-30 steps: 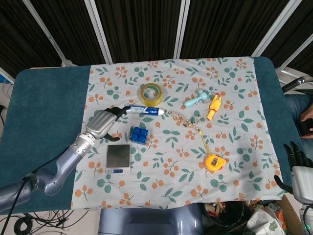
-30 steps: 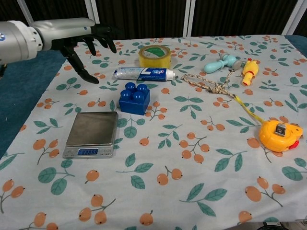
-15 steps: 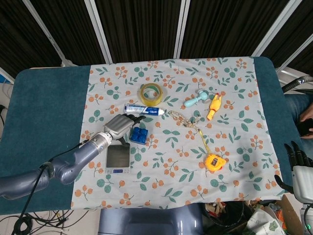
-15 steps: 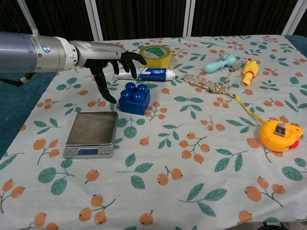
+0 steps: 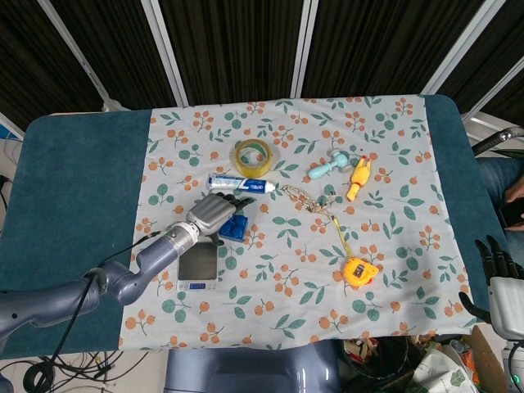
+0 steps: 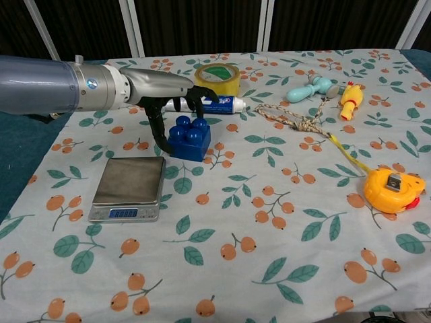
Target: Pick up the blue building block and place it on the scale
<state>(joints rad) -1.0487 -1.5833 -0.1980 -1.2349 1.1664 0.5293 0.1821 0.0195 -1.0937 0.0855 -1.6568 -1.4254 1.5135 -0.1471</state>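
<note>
- Since the earlier frames the left hand has swung from beside the toothpaste tube across to the blue building block, and now sits over its far left corner.
- In the chest view its dark fingers are spread and curl down around the block's studded top, the thumb reaching down along the block's left side; whether they actually touch cannot be told, and the block still rests flat on the cloth, not lifted.
- In the head view the left hand covers only the block's far left corner, with most of the block showing.
- The block lies left of the tabletop's middle, just beyond the scale, toward the far edge.
- The scale sits flat with its steel pan bare, nearer the front edge than the block and close beside it.
- The toothpaste tube lies just behind the block, and a roll of yellow tape sits farther back.
- The right hand hangs off the tabletop's right front corner, fingers apart and holding nothing.
- A yellow tape measure lies toward the right edge, well apart from the block.
</note>
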